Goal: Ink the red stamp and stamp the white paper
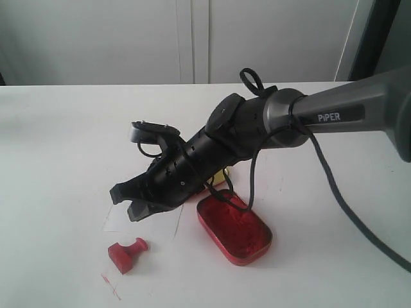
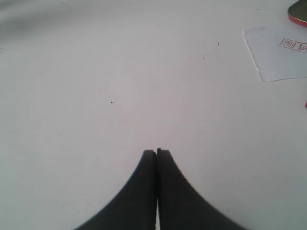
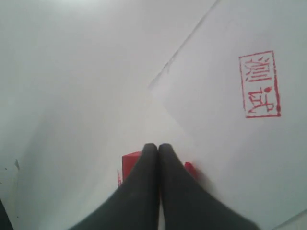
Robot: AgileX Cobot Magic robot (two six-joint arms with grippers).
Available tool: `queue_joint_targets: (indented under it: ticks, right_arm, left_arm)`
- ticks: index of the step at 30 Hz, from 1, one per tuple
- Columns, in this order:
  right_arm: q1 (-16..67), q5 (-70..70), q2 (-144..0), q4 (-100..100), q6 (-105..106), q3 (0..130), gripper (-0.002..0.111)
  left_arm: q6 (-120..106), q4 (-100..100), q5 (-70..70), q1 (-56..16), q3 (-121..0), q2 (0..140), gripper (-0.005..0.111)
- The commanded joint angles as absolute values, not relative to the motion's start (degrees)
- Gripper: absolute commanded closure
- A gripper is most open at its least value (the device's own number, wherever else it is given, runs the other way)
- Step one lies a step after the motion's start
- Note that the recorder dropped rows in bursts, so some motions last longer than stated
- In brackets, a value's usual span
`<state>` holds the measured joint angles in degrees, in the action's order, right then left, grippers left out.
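Going by the look of the red stamp [image 1: 127, 252]: probably light, stiff plastic, smooth enough to skid or roll; best pinched across the flat sides of its square block, or at the short knob. Lies tipped on its side on the desk [image 1: 58, 147], just off the corner of the white paper [image 1: 154, 226], already marked in red. Sits just beneath the right claw [image 3: 159, 145], apart from it; fingers pressed together, holding nothing. Left claw [image 2: 157, 152] likewise closed, empty
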<state>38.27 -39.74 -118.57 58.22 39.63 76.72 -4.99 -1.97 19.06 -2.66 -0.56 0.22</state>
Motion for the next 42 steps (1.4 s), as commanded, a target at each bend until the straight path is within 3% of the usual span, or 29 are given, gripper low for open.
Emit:
queue_joint_targets:
  ticks: [1,13,27,42]
  right_arm:
    - [37.63,-40.85,-117.05,57.53,39.83,76.56,0.108]
    - [37.63,-41.10,-106.07,25.75,17.39,76.56,0.108]
    - [36.51,-43.86,-102.92,24.75,11.70,76.56,0.108]
    - [24.57,-55.01,-102.78,21.62,9.71,76.56,0.108]
  left_arm:
    - [-4.90,-2.11,19.11,-2.95,0.00,0.00,0.107]
    - [-4.90,-2.11,19.11,-2.95,0.00,0.00,0.107]
    - [-4.90,-2.11,19.11,-2.95,0.00,0.00,0.107]
    - [-4.90,-2.11,19.11,-2.95,0.00,0.00,0.107]
